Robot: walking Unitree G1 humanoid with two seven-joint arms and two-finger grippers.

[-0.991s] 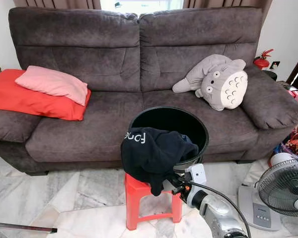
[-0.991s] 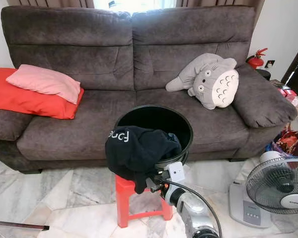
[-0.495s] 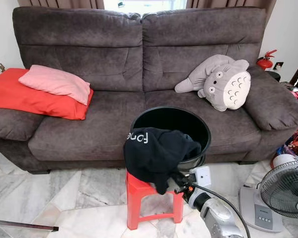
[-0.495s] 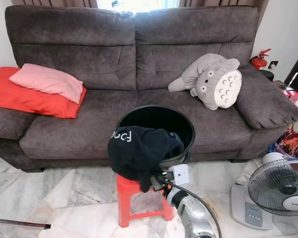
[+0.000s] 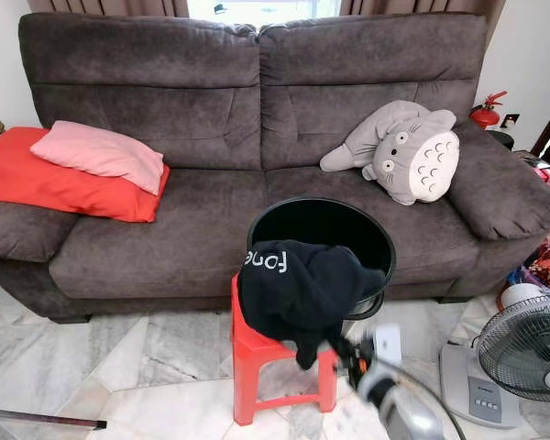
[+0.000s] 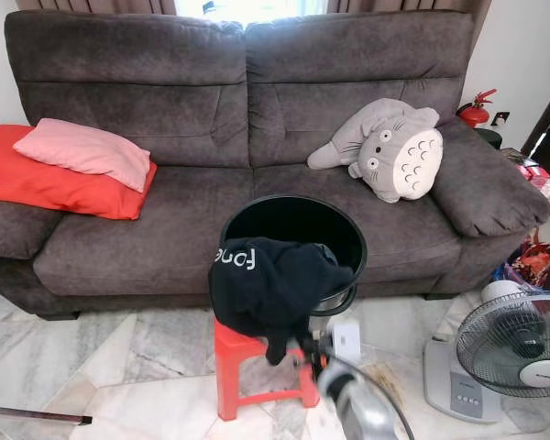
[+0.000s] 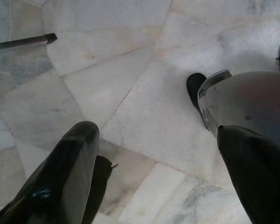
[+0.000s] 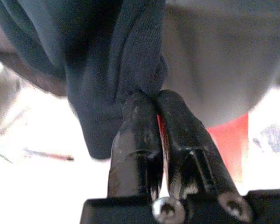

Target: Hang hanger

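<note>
Right wrist view: right gripper [image 8: 151, 100] has its jaws pinched shut on a fold of the dark garment [image 8: 116, 60], w/ red of the stool behind. Left eye view puts that arm low at lower right, blurred, tip at the hanging hem of the black garment [image 5: 302, 289], which is draped over the front-left rim of the black bin [image 5: 348, 225] and spills down toward the red stool [image 5: 257, 353] the bin sits on. Cloth thus lies straight ahead of and above the jaws, running up from hem to rim; no long axis to speak of, just a slumped heap. No hanger can be made out anywhere, maybe buried in the cloth, can't tell. Left gripper [image 7: 154, 154] hangs idle over the marble floor [image 7: 130, 70], jaws wide apart & empty, well away from the bin, so right arm is the nearer by far. Judgement: next move likely a pull down & toward the robot to drag the garment off the rim; risk is tipping the bin off the stool. Sofa [image 5: 165, 229] behind, fan [image 5: 532, 348] at right.
</note>
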